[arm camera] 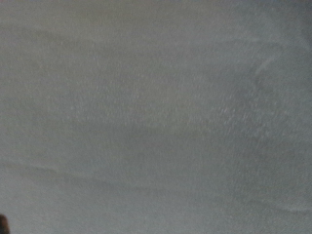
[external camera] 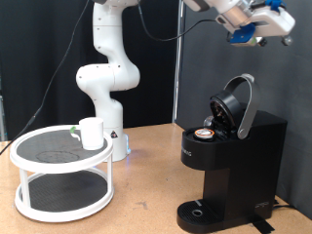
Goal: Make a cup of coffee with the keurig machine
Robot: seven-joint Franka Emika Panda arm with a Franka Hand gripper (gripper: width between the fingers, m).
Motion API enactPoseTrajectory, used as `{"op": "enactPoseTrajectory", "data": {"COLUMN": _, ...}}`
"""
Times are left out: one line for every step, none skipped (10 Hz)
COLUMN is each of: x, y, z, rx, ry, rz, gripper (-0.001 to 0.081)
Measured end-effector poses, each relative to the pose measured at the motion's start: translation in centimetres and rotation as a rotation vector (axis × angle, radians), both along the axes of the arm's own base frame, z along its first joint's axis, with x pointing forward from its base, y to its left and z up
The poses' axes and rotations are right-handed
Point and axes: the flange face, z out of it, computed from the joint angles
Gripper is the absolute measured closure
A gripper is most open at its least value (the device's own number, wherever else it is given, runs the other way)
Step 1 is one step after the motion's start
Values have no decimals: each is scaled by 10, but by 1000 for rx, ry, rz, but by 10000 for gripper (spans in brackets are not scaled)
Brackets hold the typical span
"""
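The black keurig machine (external camera: 234, 161) stands at the exterior view's right with its rounded lid (external camera: 237, 105) hinged open. A small pod with a brown top (external camera: 205, 134) sits in the open holder. The white cup (external camera: 92, 134) stands on the top shelf of a white round rack (external camera: 60, 156) at the exterior view's left. My gripper (external camera: 255, 29) is high at the exterior view's top right, well above the machine; its fingers are blurred and nothing shows between them. The wrist view shows only a plain grey surface.
The robot's white base (external camera: 107, 73) stands behind the rack. A dark curtain hangs behind the machine. The wooden tabletop (external camera: 146, 200) runs between rack and machine. The round drip tray (external camera: 200, 213) is at the machine's foot.
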Motion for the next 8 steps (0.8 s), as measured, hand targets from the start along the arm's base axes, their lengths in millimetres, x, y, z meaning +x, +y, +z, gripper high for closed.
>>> {"op": "enactPoseTrajectory", "data": {"x": 1, "y": 11, "z": 0, "rx": -4, "ry": -4, "rz": 14, "gripper": 72}}
{"op": "enactPoseTrajectory", "data": {"x": 2, "y": 18, "z": 0, "rx": -15, "ry": -5, "rz": 27, "gripper": 72}}
{"op": "enactPoseTrajectory", "data": {"x": 1, "y": 24, "z": -1, "rx": -24, "ry": -5, "rz": 39, "gripper": 72}}
{"op": "enactPoseTrajectory", "data": {"x": -1, "y": 27, "z": -1, "rx": -26, "ry": -6, "rz": 45, "gripper": 72}}
{"op": "enactPoseTrajectory", "data": {"x": -2, "y": 27, "z": -2, "rx": -37, "ry": -9, "rz": 48, "gripper": 72}}
{"op": "enactPoseTrajectory", "data": {"x": -4, "y": 26, "z": -4, "rx": -56, "ry": -11, "rz": 54, "gripper": 72}}
{"op": "enactPoseTrajectory", "data": {"x": -6, "y": 24, "z": -7, "rx": -78, "ry": 4, "rz": 68, "gripper": 94}}
{"op": "enactPoseTrajectory", "data": {"x": -7, "y": 22, "z": -12, "rx": -99, "ry": 26, "rz": 79, "gripper": 269}}
